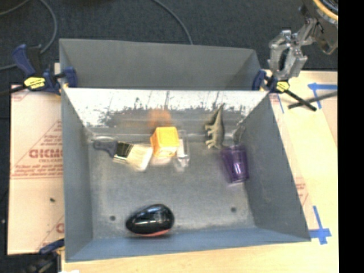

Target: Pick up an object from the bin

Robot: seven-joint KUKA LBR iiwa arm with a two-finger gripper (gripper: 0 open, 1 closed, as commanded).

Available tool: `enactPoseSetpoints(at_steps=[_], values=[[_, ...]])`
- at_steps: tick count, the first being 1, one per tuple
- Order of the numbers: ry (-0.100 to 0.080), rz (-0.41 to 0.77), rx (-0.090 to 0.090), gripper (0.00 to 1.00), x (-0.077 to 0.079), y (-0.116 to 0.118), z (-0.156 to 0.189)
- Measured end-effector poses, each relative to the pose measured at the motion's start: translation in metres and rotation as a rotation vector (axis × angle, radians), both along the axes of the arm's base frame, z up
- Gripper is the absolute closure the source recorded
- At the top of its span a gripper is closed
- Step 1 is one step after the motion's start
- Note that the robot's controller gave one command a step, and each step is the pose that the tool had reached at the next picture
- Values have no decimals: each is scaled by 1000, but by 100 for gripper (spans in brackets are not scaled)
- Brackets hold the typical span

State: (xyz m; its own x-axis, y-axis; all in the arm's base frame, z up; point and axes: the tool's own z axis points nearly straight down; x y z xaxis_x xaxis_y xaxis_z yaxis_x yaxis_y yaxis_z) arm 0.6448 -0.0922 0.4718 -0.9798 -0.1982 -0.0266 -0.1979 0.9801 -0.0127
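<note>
Evidently at the outset of the job, the arm's gripper [285, 67] hangs above the far right corner of the grey metal bin [170, 67], at the rim and not over the floor where the loose things lie. Its fingers [275, 61] stand apart with nothing between them, so no object has been picked and the whole task is left to do: the descent, the closing and the lift. Nearest to the fingers, though well apart from them and lower down in the bin, are a tan toy animal [214, 131] leaning at the foot of the far wall and, just beside it toward the camera, a purple cup [234, 164] lying on its side. Farther to the left along the same wall lie a yellow block [165, 141], a small clear item [182, 157] touching it or just beside it, and a paintbrush [128, 152] with a dark handle. A black computer mouse [149, 219] sits alone near the front wall, the farthest of all from the gripper. Which of these will be taken cannot be judged from where the fingers hang.
</note>
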Motion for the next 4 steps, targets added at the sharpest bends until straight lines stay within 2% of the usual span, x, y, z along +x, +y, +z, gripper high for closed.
enactPoseSetpoints(at_steps=[4], values=[[0, -3, 1, 100, 0, 0, 0]])
